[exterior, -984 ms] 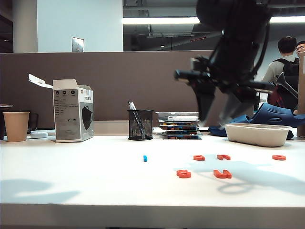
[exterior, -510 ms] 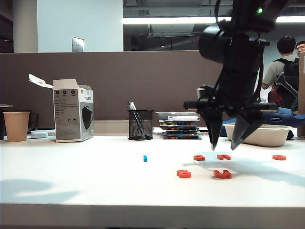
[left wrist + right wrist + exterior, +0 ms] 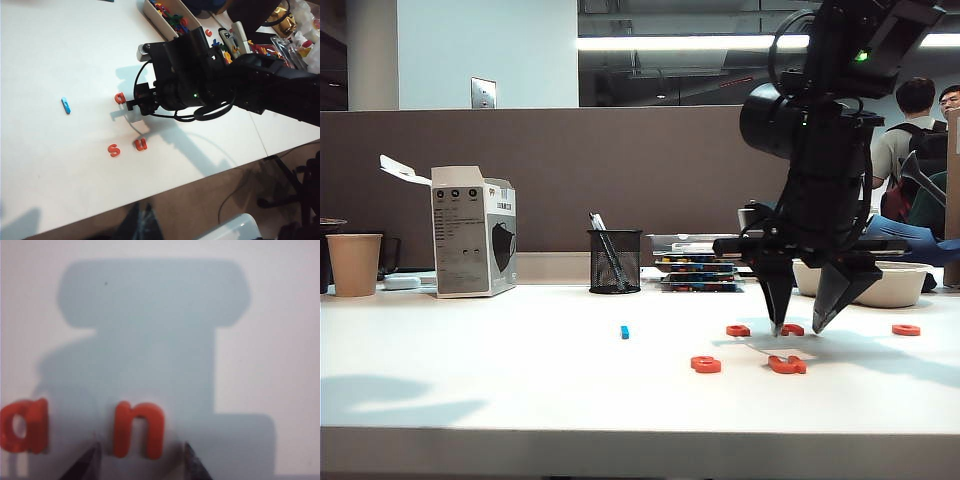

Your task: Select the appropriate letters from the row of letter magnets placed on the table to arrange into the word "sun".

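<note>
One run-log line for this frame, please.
right gripper: open, straddling n magnet on the table | s and u already side by side | left gripper: closed, empty

- Right arm (image 3: 825, 130): black, reaches down from upper right of the exterior view, wrist near vertical.
- Right gripper (image 3: 798, 325): points straight down, fingertips low, just above the table (image 3: 520, 380); contact not clear.
- Jaws spread apart; two dark tapered fingers (image 3: 89, 462) show in the right wrist view, one to each side of the n (image 3: 137, 430), nothing gripped.
- Left wrist view shows the right arm from above, bent over the table.
- Left arm: not in any view; left gripper: fingertips at the bottom of the left wrist view.
</note>
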